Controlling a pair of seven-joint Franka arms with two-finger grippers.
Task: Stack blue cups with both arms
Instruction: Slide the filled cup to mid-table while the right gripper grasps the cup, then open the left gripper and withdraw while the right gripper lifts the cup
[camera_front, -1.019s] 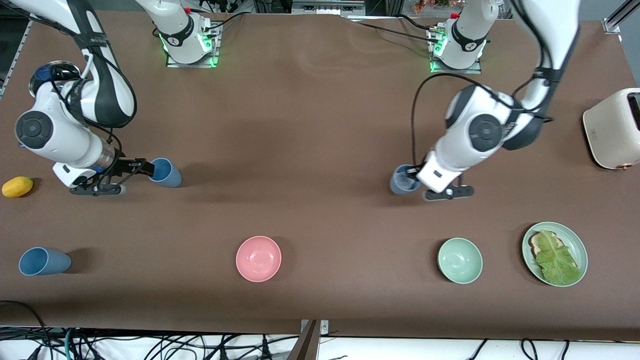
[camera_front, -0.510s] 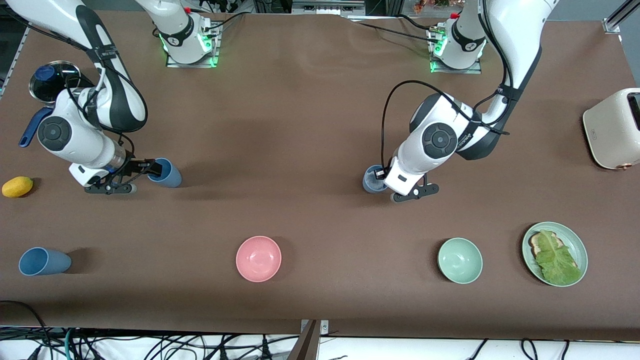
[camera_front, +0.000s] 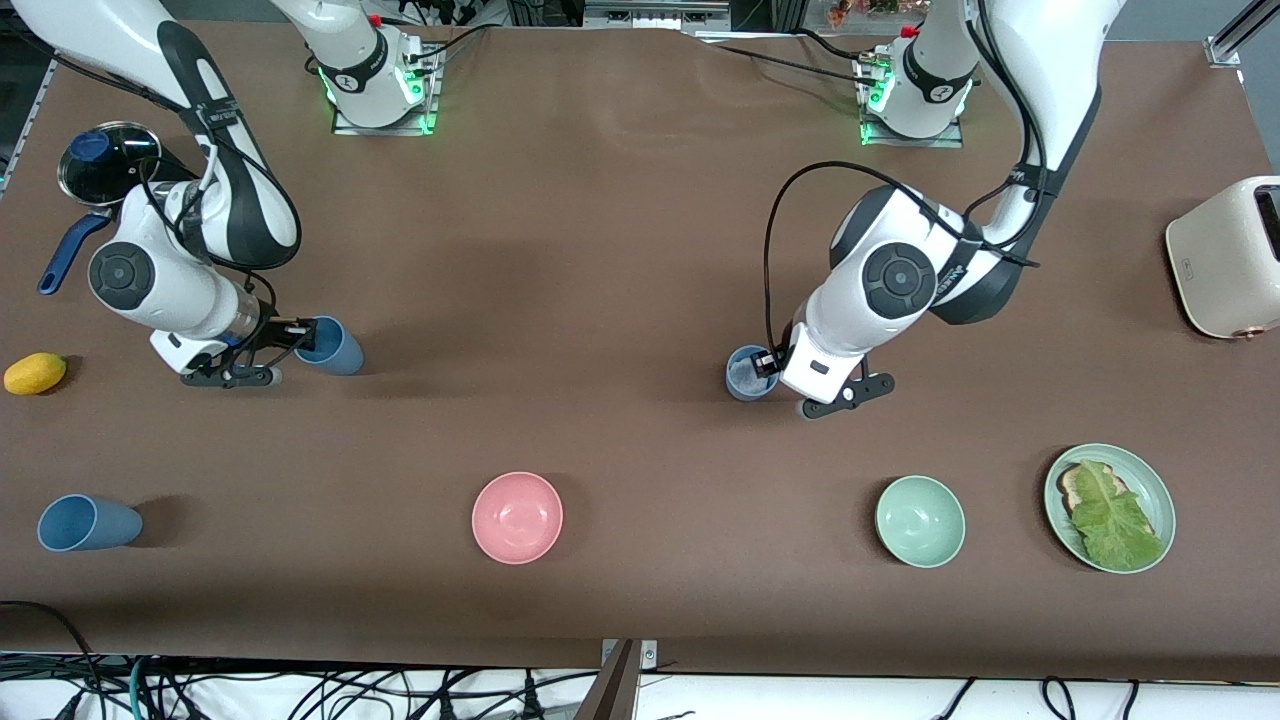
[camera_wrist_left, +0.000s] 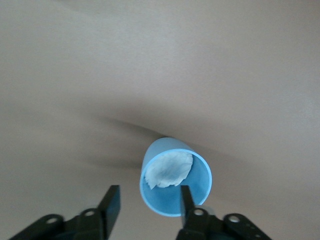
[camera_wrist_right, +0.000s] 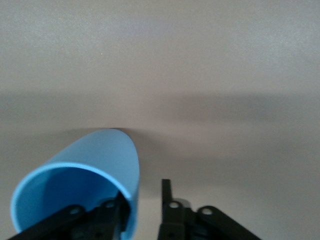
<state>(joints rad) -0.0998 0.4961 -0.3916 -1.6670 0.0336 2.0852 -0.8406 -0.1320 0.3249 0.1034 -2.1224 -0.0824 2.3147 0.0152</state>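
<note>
A blue cup (camera_front: 340, 352) stands toward the right arm's end of the table. My right gripper (camera_front: 298, 338) is open at its rim, one finger inside and one outside, with a gap left to the wall (camera_wrist_right: 100, 155). A greyer blue cup (camera_front: 742, 375) stands near the table's middle. My left gripper (camera_front: 768, 362) is open above it, with neither finger inside the cup (camera_wrist_left: 170, 200). Something pale and crumpled shows inside this cup. A third blue cup (camera_front: 85, 522) sits nearer the front camera at the right arm's end.
A pink bowl (camera_front: 517, 517), a green bowl (camera_front: 920, 520) and a green plate (camera_front: 1155, 490) with toast and lettuce lie nearer the front camera. A toaster (camera_front: 1230, 255) stands at the left arm's end. A lemon (camera_front: 35, 373) and a lidded pan (camera_front: 100, 165) are at the right arm's end.
The left arm and the greyer cup moved toward the right arm's end, then slightly nearer the front camera. The right gripper edged closer onto its cup, which stayed put.
</note>
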